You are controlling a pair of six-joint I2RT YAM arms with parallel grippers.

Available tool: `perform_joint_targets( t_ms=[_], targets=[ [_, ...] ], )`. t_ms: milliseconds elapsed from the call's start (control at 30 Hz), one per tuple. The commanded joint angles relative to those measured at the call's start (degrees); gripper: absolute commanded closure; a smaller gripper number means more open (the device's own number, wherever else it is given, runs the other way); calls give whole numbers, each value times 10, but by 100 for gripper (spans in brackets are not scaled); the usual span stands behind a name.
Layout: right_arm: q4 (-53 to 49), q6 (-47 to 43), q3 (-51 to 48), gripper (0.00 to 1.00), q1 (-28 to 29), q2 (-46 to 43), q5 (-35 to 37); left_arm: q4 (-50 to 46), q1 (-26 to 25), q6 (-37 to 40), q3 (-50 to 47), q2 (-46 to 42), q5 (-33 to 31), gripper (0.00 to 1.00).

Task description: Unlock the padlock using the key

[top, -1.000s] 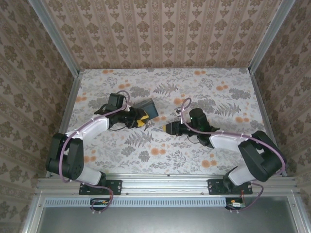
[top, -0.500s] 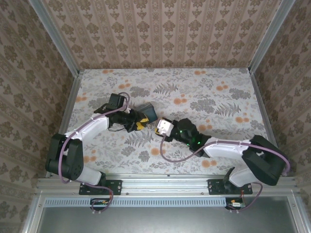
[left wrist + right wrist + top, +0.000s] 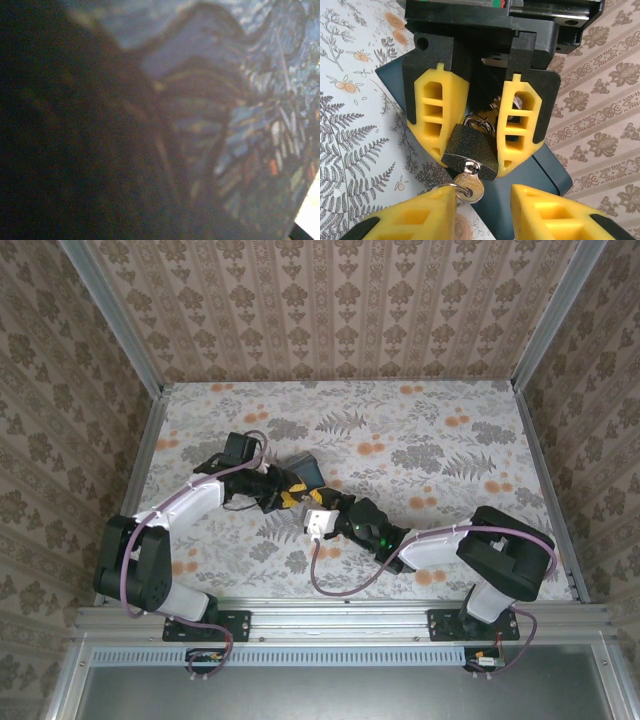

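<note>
The padlock (image 3: pixel 470 147) is a small dark body with a silvery shackle. My left gripper (image 3: pixel 472 162) is shut on it, a yellow finger on each side. A silver key (image 3: pixel 469 187) sits in its keyhole, with a ring through the key's head. My right gripper (image 3: pixel 482 200) faces the lock from the side, open. Its left fingertip (image 3: pixel 437 200) is right beside the key's head and the right one stands apart. From above, the left gripper (image 3: pixel 288 496) and right gripper (image 3: pixel 312 512) meet near the table's middle.
A blue swirl-painted tin (image 3: pixel 306 470) lies behind the left gripper, and its dark side (image 3: pixel 555 170) is right behind the lock. The tin (image 3: pixel 240 100) is a close blur in the left wrist view. Patterned walls (image 3: pixel 330 310) enclose the floral table (image 3: pixel 450 450).
My right arm has swung left across the table and brought its gripper up to the padlock in the left gripper. The left arm has barely moved.
</note>
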Motion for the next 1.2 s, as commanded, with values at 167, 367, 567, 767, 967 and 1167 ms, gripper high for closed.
perform_joint_targets(
  t_ms=[167, 367, 567, 767, 967, 1167],
  targets=[
    [21, -14, 12, 68, 0, 18, 3, 9, -4, -11, 13, -26, 21, 100],
    [20, -8, 26, 71, -3, 29, 0, 19, -7, -19, 2, -33, 23, 100],
    [-5, -2, 38, 77, -6, 24, -7, 22, -7, -20, 2, -30, 28, 100],
    [-42, 17, 43, 85, -9, 15, -5, 23, -7, -17, 3, -29, 30, 100],
    [-67, 93, 42, 94, -26, -4, 8, 27, -7, -18, 4, -34, 25, 100],
    [-133, 324, 53, 100, -39, -41, -15, 55, -11, -25, 3, -34, 18, 100]
  ],
)
